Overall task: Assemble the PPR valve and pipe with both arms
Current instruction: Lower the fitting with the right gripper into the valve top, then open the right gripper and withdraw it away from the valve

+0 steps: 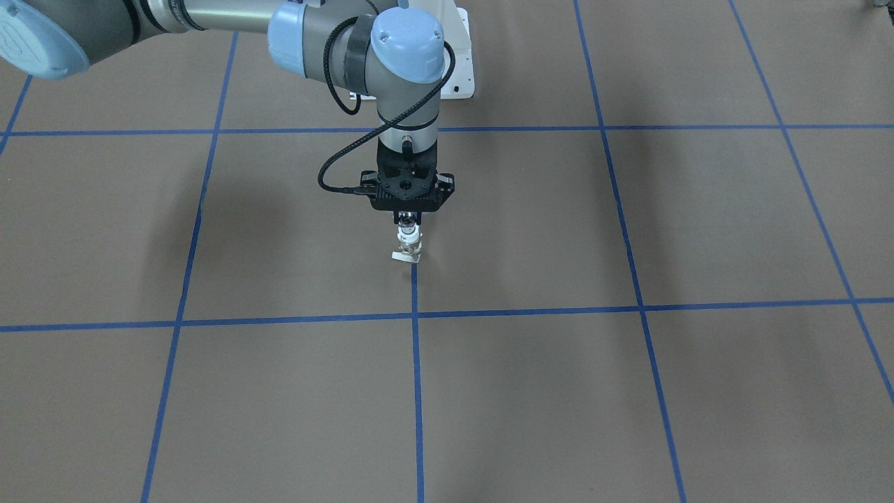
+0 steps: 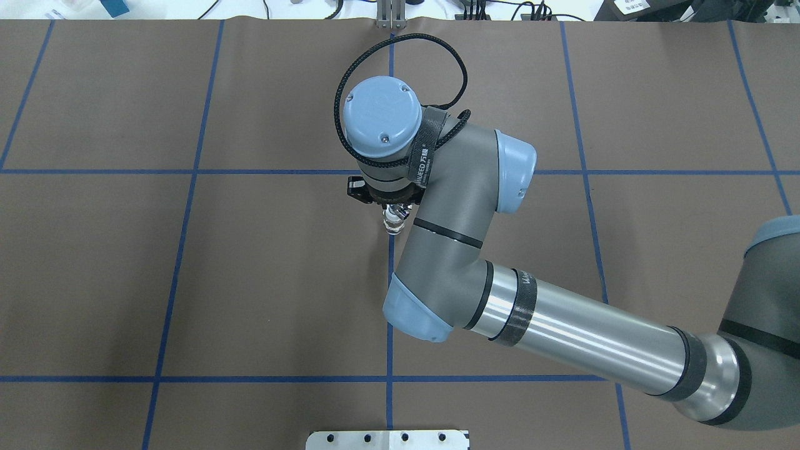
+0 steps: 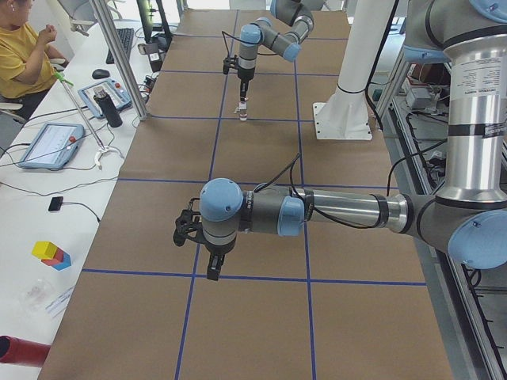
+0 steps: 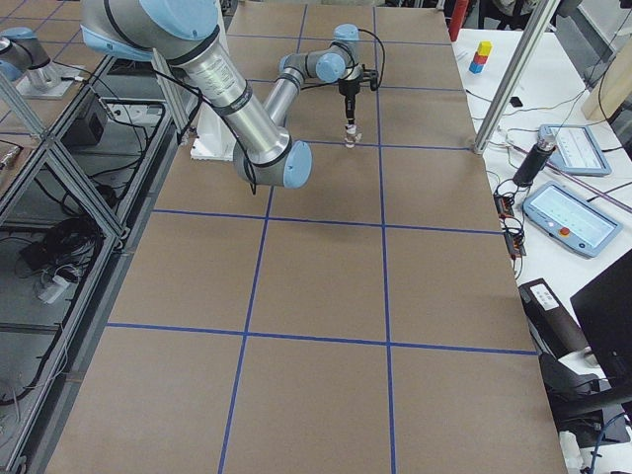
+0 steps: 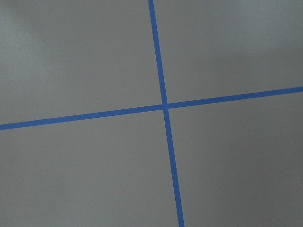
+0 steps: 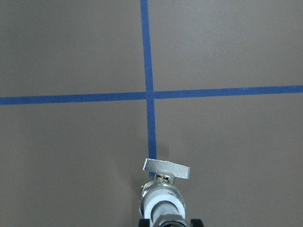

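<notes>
The PPR valve (image 1: 408,244) stands upright at mid-table on a blue tape line, white collar up, flat pale tab (image 1: 404,258) at or just above the paper. It shows in the right wrist view (image 6: 163,201) and the overhead view (image 2: 394,222). A short silvery piece, the pipe (image 1: 407,225), sits on top of the collar. My right gripper (image 1: 408,222) points straight down and is partly open around it. My left gripper (image 3: 212,267) hangs over the table far from the valve, seen only in the exterior left view. I cannot tell if it is open.
The table is brown paper with a grid of blue tape lines (image 1: 416,391). The white pedestal (image 3: 348,103) stands at the robot's side of the table. Tablets and a bottle (image 3: 111,107) lie on the operators' bench beyond the far edge.
</notes>
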Controlling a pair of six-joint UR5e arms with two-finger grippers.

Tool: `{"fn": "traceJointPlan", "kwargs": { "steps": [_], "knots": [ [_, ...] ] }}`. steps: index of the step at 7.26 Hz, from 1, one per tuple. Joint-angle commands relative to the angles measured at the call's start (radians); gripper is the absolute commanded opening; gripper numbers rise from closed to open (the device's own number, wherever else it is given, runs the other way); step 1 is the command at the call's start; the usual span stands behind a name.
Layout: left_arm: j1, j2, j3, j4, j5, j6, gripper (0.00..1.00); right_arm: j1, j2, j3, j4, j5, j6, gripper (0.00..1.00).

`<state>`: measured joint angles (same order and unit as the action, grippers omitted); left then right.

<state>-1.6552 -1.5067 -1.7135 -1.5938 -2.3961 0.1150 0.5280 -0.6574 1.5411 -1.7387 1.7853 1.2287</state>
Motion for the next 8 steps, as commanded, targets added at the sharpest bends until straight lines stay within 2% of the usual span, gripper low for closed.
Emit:
{"fn": "traceJointPlan", "kwargs": {
  "steps": [1,3,4,7,8],
  "knots": [
    [0.000,0.002,0.000,0.000,0.000,0.002,1.00,-0.009,0.002,-0.002,0.001,-0.038,-0.002,0.98],
    [0.000,0.003,0.000,0.000,0.000,0.003,1.00,0.006,0.009,0.010,-0.001,-0.032,-0.024,0.99],
    [0.000,0.003,0.003,0.000,-0.002,0.005,1.00,0.042,0.012,0.013,-0.002,0.000,-0.038,0.99],
    [0.000,0.023,0.006,0.000,0.000,0.000,1.00,0.244,-0.031,0.037,-0.002,0.201,-0.243,0.99],
    [0.000,0.023,0.003,0.000,0.002,0.000,1.00,0.304,-0.113,0.103,-0.004,0.244,-0.343,0.99]
  ]
}}
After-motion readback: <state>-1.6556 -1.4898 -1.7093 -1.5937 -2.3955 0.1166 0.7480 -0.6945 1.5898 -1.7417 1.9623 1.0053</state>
